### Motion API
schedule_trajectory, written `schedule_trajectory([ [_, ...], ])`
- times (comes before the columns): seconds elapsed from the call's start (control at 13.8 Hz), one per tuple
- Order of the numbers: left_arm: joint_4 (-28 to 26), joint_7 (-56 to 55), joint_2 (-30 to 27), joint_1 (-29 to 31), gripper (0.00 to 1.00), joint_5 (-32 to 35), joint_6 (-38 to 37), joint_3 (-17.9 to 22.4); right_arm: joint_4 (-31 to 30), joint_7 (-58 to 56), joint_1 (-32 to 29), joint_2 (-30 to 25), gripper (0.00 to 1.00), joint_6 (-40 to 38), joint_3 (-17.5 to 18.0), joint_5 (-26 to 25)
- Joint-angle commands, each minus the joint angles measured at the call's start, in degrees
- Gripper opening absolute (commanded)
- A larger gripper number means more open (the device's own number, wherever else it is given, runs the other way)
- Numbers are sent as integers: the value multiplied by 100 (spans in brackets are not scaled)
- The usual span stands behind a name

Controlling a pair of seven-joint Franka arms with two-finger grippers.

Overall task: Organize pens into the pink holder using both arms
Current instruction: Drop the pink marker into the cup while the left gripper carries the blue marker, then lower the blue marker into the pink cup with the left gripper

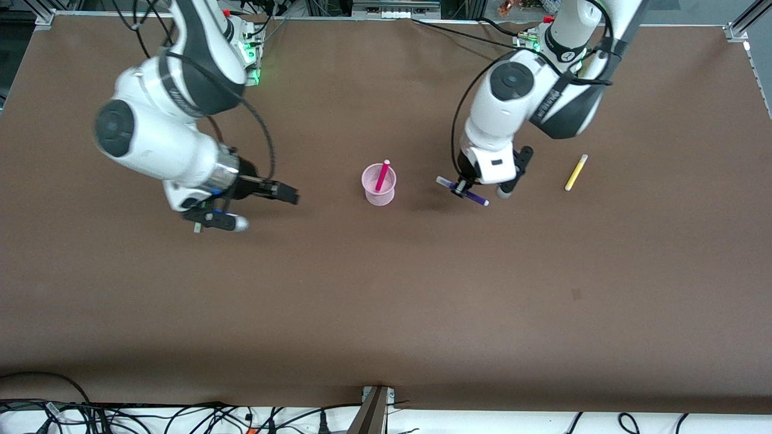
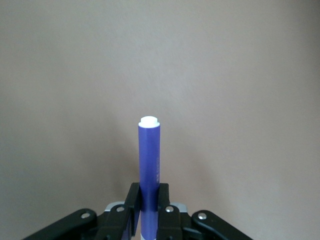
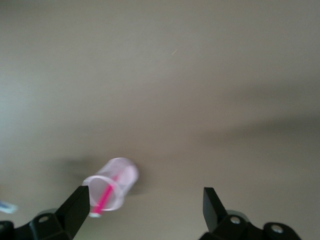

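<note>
Brown table [image 1: 386,289]: only left wrist shows pincer [image 2: 148,210] clamping purple pen [image 2: 149,160].

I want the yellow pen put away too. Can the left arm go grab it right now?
Probably not yet. The left gripper is already shut on the purple pen, so it's busy. The yellow pen lies bare on the table toward that arm's end, nothing blocking it.

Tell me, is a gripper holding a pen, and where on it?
Yes. The left gripper pinches the purple pen near its middle, close to the pink holder. The right gripper is open and holds nothing.
</note>
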Motion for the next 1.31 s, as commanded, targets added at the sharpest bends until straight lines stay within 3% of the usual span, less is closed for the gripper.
schedule_trajectory([
  [0.0,450,-802,100,-447,0,572,-304,48,-392,-912,50,-709,100,-366,-384,-782],
  [0.29,1337,-1908,750,-1159,0,1634,-1015,65,-235,-1158,41,-1176,100,-1193,-657,-1645],
  [0.73,2207,-2930,1751,-2020,0,3111,-1665,127,599,-1388,-108,-765,100,-1387,-737,-1629],
  [0.95,2675,-3264,2315,-2416,0,3938,-2185,179,663,-1370,-266,-711,100,-1510,-650,-1603],
  [1.02,2675,-3352,2333,-2478,0,4062,-2186,223,663,-1370,-528,-728,100,-1606,-493,-1586],
  [1.24,2719,-3397,2386,-2759,0,4159,-2221,381,654,-1405,-1950,-860,100,-1783,1024,-1655],
])
